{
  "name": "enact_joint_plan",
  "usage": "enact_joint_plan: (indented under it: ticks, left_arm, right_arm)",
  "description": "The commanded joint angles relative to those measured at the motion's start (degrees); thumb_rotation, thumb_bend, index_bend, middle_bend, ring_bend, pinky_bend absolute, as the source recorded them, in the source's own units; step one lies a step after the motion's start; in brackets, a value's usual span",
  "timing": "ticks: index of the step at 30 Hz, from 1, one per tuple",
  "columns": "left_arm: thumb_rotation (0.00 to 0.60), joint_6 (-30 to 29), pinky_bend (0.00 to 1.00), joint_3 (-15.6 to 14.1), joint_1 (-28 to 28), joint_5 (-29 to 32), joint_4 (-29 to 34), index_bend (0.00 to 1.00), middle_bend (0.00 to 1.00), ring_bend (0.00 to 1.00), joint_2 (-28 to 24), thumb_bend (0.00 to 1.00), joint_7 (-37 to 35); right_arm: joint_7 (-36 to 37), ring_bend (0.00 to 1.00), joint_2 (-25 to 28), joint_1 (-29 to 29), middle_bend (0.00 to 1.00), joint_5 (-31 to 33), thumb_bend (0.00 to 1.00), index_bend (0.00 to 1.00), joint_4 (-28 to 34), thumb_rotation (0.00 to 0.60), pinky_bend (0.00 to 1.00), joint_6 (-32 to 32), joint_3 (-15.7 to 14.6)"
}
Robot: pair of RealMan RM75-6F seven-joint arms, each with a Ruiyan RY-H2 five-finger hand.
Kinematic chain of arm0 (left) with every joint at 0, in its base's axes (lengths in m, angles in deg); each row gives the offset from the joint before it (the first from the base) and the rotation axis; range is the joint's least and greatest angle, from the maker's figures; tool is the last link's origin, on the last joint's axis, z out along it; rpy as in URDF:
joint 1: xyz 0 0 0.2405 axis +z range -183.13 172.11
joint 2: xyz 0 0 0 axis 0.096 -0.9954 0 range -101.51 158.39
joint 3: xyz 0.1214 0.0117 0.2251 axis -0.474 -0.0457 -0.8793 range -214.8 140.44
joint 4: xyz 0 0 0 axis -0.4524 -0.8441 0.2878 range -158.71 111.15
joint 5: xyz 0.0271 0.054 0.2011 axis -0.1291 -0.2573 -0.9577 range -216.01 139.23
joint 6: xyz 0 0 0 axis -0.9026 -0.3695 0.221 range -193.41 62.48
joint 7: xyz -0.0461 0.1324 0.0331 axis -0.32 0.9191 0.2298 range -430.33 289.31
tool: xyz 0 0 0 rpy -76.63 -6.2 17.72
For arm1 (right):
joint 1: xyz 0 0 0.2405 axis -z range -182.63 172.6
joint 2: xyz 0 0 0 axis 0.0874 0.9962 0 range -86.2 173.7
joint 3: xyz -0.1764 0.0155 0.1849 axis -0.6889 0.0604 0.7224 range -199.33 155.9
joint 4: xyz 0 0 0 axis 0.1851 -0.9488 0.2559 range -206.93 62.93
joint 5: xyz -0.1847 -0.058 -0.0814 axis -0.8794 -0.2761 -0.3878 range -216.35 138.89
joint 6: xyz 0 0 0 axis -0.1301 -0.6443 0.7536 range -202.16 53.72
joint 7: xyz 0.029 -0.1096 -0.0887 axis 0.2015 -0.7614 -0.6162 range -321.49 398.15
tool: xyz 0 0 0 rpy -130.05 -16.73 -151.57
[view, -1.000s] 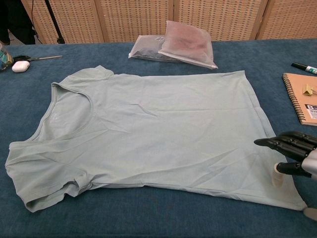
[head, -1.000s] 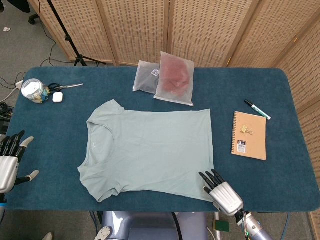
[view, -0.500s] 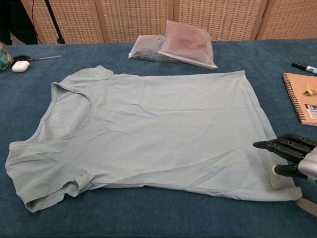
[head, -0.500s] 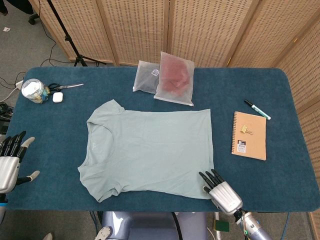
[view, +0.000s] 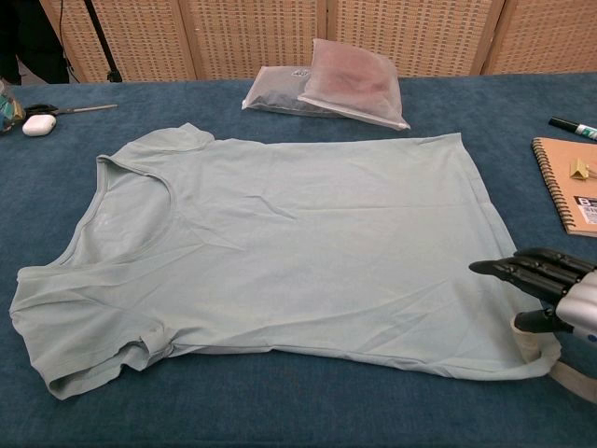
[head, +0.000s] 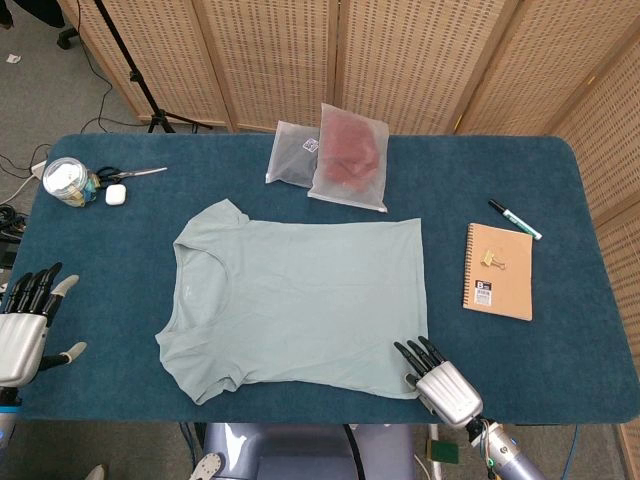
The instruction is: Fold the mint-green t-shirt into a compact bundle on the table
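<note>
Head view shows my right robot hand [head: 440, 378] at the near edge of the blue surface [head: 560, 350], its dark fingers [head: 415, 353] stretched out and slightly spread, lying over the hem corner of the mint-green t-shirt [head: 300, 300]. In the chest view the same right robot hand [view: 550, 285] has its fingers extended above the cloth with the thumb below them, and the shirt's corner is lifted a little at the thumb; I cannot tell whether the cloth is actually pinched. My left robot hand [head: 25, 320] hovers at the far left edge of the surface, fingers apart and holding nothing, well apart from the shirt.

Beyond my right robot hand, further from me and to the right, lies a brown spiral notebook [head: 499, 271] with a binder clip [head: 491, 260] on it, and a marker pen [head: 514, 219] just past it. Straight ahead past the shirt, two frosted plastic pouches [head: 335, 157] overlap near the far edge. Ahead of my left robot hand, in the far left corner, are a jar [head: 66, 181], scissors [head: 130, 173] and a small white case [head: 115, 195]. Nothing rests on the shirt besides my right robot hand.

The shirt lies flat and spread open in the middle of the surface, between my two hands. Its long axis runs left to right: collar and sleeves point toward my left robot hand, hem toward my right.
</note>
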Motion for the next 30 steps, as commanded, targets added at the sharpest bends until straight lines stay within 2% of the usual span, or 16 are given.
enact_joint_plan:
  ticks: [1,6,13,16,23,30]
  left_arm:
    - [0.600,-1.28,0.00,-1.88,-0.80,-5.34,-4.26,0.00,0.00,0.00,2.30,0.00,-3.43]
    - [0.600,-2.12,0.00,-5.57,-2.07,-12.87,-12.56,0.02,0.00,0.00,6.73,0.00,-8.53]
    - [0.600,-7.44,0.00,-8.76,-2.59,-19.58,-29.94,0.31,0.00,0.00,16.81,0.06,-16.22]
    - [0.600,-9.51,0.00,-9.52,-2.61,-20.70,-35.27,0.38,0.00,0.00,20.21,0.07,-18.95]
    - [0.600,-10.20,0.00,-11.29,-3.56,-21.91,-40.48,0.46,0.00,0.00,24.66,0.15,-21.76]
    - [0.600,-9.99,0.00,-12.64,-4.53,-22.37,-44.84,0.49,0.00,0.00,29.20,0.20,-24.06]
  right_arm:
    - [0.83,0.00,-0.21,-0.19,0.00,-0.34,0.57,0.57,-0.47,0.600,0.00,-0.47,-0.15]
    - [1.80,0.00,-0.39,-0.27,0.00,-0.61,0.62,0.57,-1.09,0.600,0.00,-1.19,-0.35]
    - [2.01,0.00,-0.29,-0.20,0.00,-0.56,0.62,0.57,-1.24,0.600,0.00,-1.91,-0.45]
    - [2.02,0.00,-0.18,-0.23,0.00,-0.55,0.62,0.57,-1.06,0.600,0.00,-2.15,-0.43]
    - [2.20,0.00,0.25,-0.31,0.00,-0.44,0.62,0.57,-0.52,0.600,0.00,-2.54,-0.42]
    - [2.22,0.00,0.47,-0.41,0.00,-0.18,0.63,0.57,-0.17,0.600,0.00,-2.48,-0.41]
